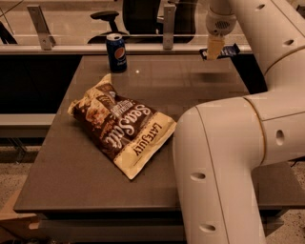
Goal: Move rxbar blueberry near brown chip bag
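The rxbar blueberry [230,50] is a small dark navy wrapper with white lettering, held in the air over the table's back right corner. My gripper [214,51] hangs down from the arm there, shut on the bar, whose ends stick out on both sides of the cream-coloured fingers [214,45]. The brown chip bag [121,126] lies flat on the middle left of the table, well to the front left of the gripper and apart from the bar.
A blue Pepsi can [116,52] stands upright at the back left of the dark table [71,176]. My white arm [224,157] fills the front right. Office chairs [138,14] and a rail stand behind the table.
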